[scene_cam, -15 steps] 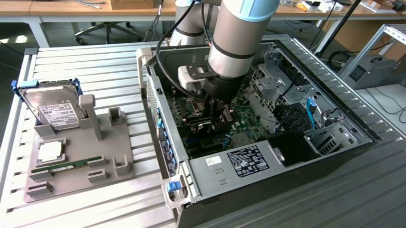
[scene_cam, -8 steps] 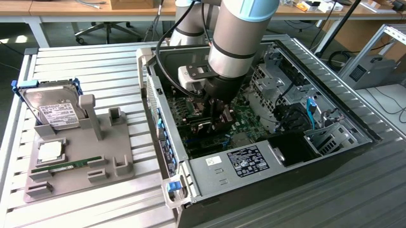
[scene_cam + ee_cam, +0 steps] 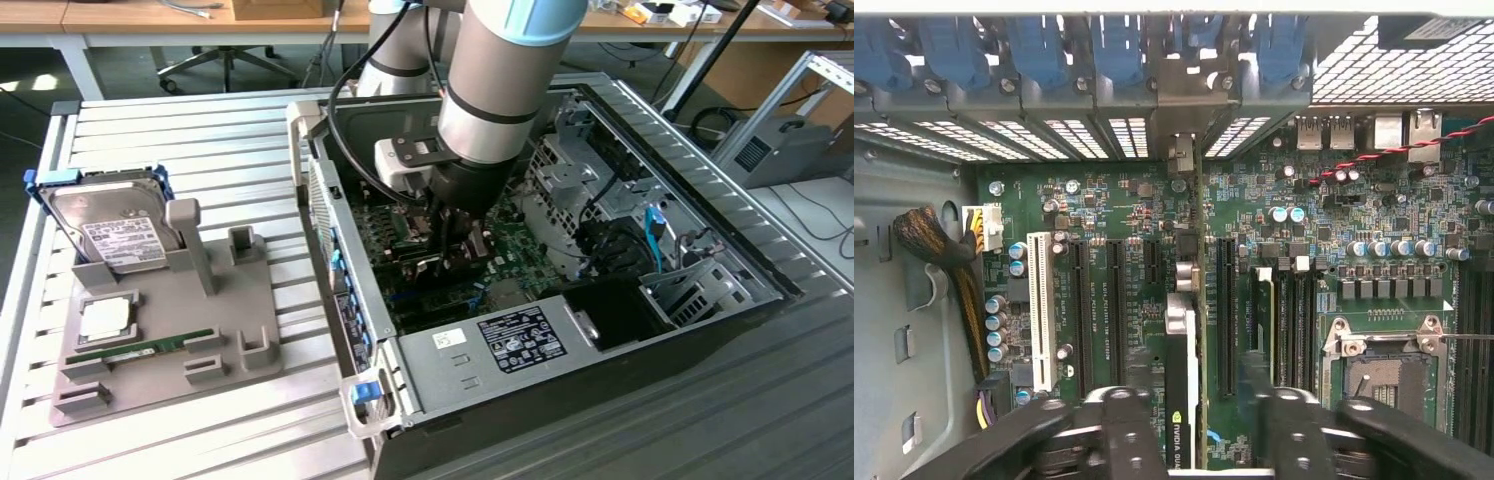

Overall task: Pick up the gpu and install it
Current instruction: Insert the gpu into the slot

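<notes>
At the exterior view's left, grey fixture tray [image 3: 254, 335] carrying hard drive [image 3: 114, 232] and memory stick [image 3: 140, 349], card stand vacated. At centre, arm lowered into open computer case [image 3: 400, 375], gripper [image 3: 1197, 420] closing around gpu [image 3: 1182, 385], not yet clamped, card edge-on at motherboard [image 3: 1094, 200] slots. Card already in case, judging by this; seating apparently unfinished. At right, empty CPU socket [image 3: 1384, 375].

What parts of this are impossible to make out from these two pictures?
- Exterior view: the gpu is largely hidden behind the gripper and arm.
- Wrist view: the gpu stands edge-on, so its faces stay unseen; whether it is seated in a slot cannot be told.
- Wrist view: the fingers are cut off by the picture's edge.
</notes>
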Action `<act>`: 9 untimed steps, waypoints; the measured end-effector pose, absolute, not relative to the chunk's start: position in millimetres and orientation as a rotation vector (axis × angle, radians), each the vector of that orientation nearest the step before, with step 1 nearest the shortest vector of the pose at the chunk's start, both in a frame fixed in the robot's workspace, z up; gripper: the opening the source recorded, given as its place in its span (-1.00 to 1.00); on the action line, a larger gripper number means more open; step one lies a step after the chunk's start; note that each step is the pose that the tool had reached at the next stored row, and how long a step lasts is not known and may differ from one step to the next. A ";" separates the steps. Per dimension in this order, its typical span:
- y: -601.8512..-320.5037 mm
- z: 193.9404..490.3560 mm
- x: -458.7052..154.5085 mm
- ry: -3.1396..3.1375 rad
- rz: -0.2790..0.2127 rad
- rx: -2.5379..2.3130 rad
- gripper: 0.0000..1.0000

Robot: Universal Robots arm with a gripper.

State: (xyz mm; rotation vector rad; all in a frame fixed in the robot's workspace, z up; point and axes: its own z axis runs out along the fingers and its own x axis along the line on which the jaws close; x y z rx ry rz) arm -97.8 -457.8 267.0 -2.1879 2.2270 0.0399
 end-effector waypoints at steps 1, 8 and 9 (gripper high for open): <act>-457.8 267.0 -97.8 2.227 0.040 -2.188 -0.23; -457.8 267.0 -97.8 2.227 0.040 -2.188 -0.47; -457.8 267.0 -97.8 2.227 0.040 -2.188 -0.47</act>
